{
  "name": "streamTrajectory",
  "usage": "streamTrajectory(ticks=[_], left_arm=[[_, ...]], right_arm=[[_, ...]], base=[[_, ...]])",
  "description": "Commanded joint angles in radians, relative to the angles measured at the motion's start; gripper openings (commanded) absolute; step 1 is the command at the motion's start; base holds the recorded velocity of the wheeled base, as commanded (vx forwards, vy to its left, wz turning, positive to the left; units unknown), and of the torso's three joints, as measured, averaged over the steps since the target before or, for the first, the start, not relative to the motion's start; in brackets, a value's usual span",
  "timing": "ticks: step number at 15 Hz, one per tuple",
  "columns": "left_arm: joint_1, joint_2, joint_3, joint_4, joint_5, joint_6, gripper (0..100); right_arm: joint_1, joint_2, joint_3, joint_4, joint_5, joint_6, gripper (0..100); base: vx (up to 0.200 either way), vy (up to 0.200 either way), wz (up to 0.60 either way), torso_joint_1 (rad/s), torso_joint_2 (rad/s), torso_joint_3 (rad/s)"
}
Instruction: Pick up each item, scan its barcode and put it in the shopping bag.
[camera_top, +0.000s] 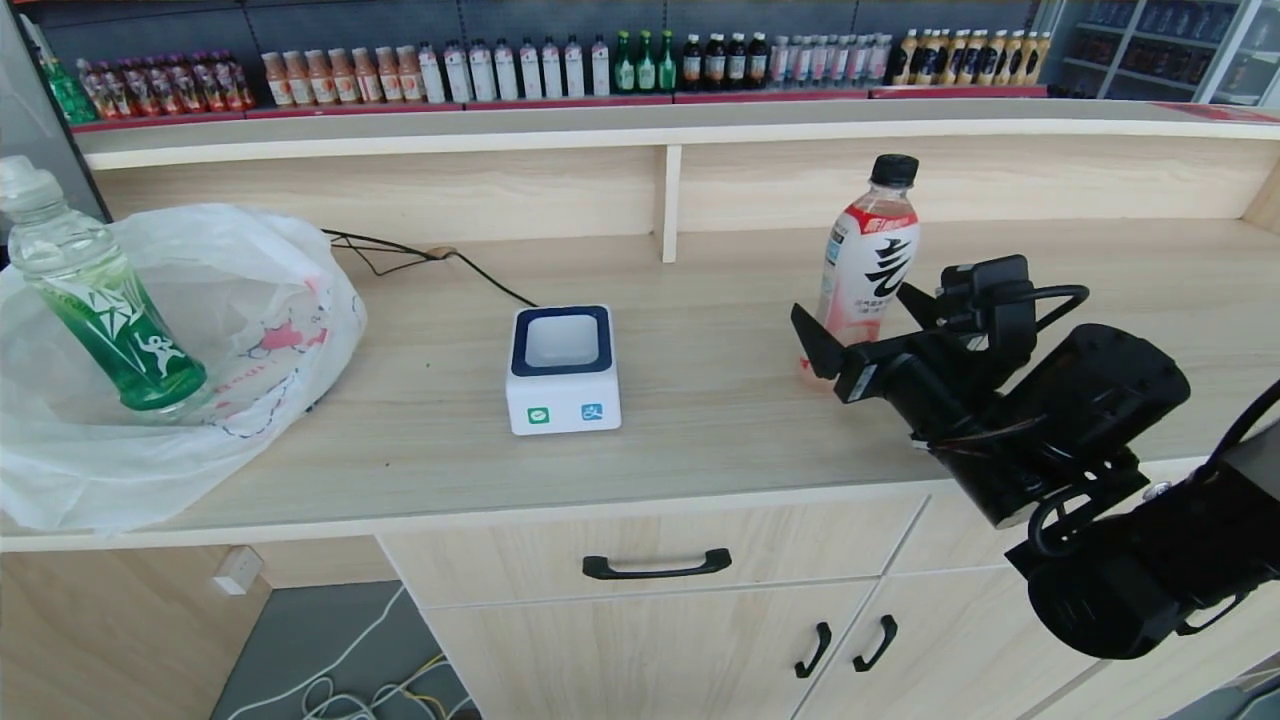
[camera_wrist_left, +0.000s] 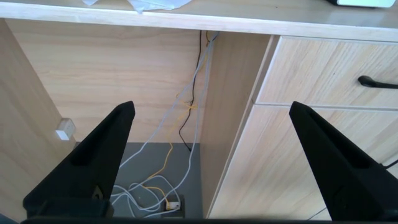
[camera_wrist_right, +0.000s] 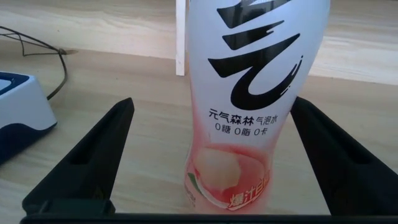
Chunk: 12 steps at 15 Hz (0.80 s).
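While upright, bottle (camera_top: 868, 262) between right jaws.

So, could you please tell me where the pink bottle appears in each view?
Head view: pink bottle upright on the counter, right of centre.
Left wrist view: faces the cupboard below the counter instead.
Right wrist view: pink bottle close up, centre.
Shared landmark: the white scanner.
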Motion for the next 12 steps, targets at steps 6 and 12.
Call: streamTrajectory(ticks=[6, 12], left_arm=[[0.0, 0.0, 0.0, 0.0, 0.0, 0.0, 100], [0.0, 0.0, 0.0, 0.0, 0.0, 0.0, 100]], right_arm=[[-0.009, 0.003, -0.01, -0.001, 0.003, 0.007, 100], [-0.014, -0.026, -0.033, 0.113, 0.048, 0.032, 100]], base=[[0.0, 0.0, 0.0, 0.0, 0.0, 0.0], [0.0, 0.0, 0.0, 0.0, 0.0, 0.0]])
